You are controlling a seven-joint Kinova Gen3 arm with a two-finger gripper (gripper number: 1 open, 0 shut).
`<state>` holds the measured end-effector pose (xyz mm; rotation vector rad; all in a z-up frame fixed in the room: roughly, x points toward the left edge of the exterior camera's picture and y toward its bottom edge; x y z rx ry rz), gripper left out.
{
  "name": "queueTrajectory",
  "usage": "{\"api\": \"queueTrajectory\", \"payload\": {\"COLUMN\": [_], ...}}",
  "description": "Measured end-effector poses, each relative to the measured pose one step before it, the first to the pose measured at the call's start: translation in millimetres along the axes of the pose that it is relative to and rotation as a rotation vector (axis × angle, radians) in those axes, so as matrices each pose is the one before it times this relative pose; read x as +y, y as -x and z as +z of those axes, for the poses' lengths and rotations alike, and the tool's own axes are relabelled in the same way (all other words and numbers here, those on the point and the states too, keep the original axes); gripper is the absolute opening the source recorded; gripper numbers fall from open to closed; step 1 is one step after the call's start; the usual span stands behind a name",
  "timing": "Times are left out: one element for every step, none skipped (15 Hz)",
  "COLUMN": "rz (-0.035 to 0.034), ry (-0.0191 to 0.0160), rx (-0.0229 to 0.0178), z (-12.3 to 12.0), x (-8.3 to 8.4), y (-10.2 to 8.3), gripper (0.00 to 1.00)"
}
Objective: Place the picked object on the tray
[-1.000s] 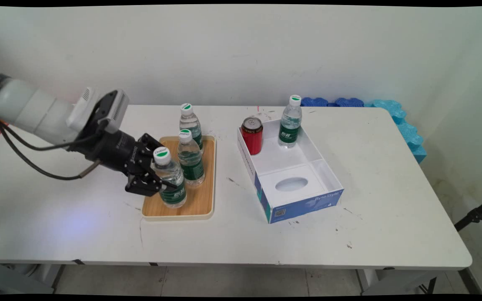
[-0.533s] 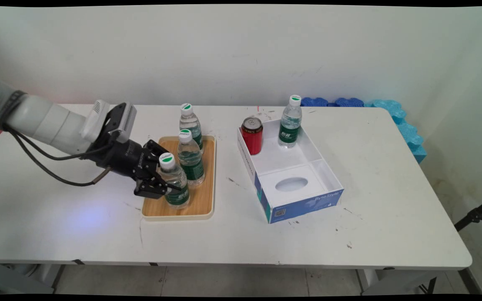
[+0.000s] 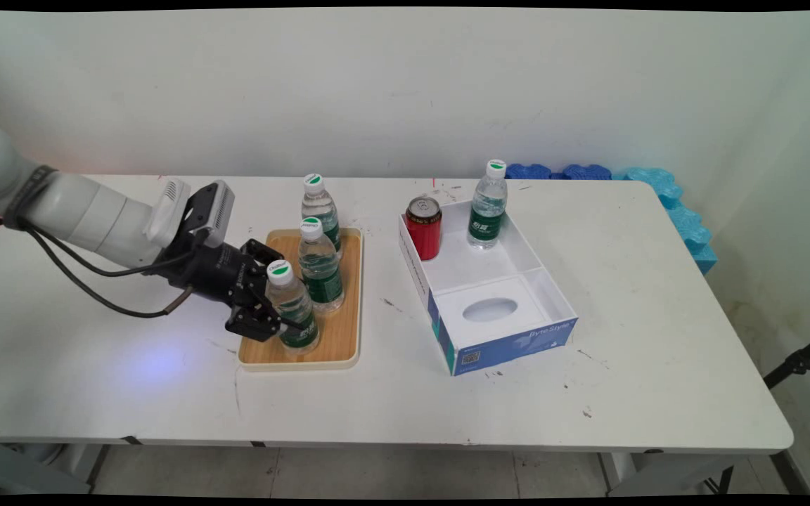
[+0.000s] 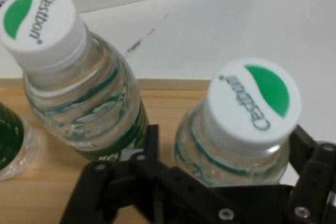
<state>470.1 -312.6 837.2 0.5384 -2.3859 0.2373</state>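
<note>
Front bottle [image 3: 292, 309] upright on wooden tray [image 3: 345, 337], between gripper [image 3: 273, 309] fingers, clasped at its body | middle bottle [image 3: 319, 266] just behind | versus earlier: bottle lower, now seated on tray.

clear glossy plastic bottle [image 3: 293, 309], wood-grain tray [image 3: 344, 330], matt black gripper [image 3: 273, 309]
</note>
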Motion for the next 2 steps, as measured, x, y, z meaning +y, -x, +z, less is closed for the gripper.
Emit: {"api": "queueTrajectory", "payload": {"rz": [-0.00127, -0.00101], "ry": [-0.00216, -0.0011], "rx": [0.00162, 0.00196], "z": [0.79, 0.34], "x": [-0.88, -0.52], "y": [1.0, 0.65], "gripper": [1.0, 1.0]}}
